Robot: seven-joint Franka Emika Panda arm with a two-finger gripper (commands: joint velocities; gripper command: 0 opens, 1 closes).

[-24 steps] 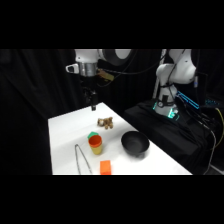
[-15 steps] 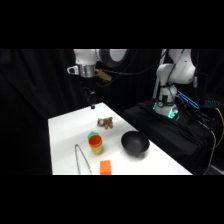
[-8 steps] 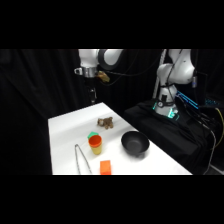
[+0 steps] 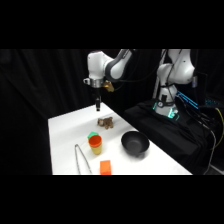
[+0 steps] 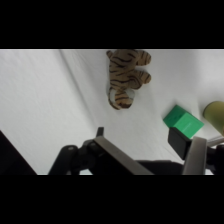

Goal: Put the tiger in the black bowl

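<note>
The tiger (image 4: 105, 122) is a small tan striped toy lying on the far half of the white table (image 4: 65, 135); the wrist view shows the tiger (image 5: 126, 75) near the top. My gripper (image 4: 98, 105) hangs above the table, just behind and left of the tiger, without touching it. In the wrist view my gripper (image 5: 155, 155) is open, with nothing between its fingers (image 5: 116, 156). The glossy black bowl (image 4: 135, 143) stands to the front right of the tiger and holds nothing that I can see.
An orange-and-yellow cup (image 4: 95, 144) stands in front of the tiger, with a green block (image 4: 92, 134) beside it; the green block (image 5: 183, 122) also shows in the wrist view. Metal tongs (image 4: 81, 158) and an orange block (image 4: 105, 167) lie near the front edge.
My gripper has shifted right and slightly down toward the tiger, and the arm's upper part has swung round. The objects on the table have not moved.
</note>
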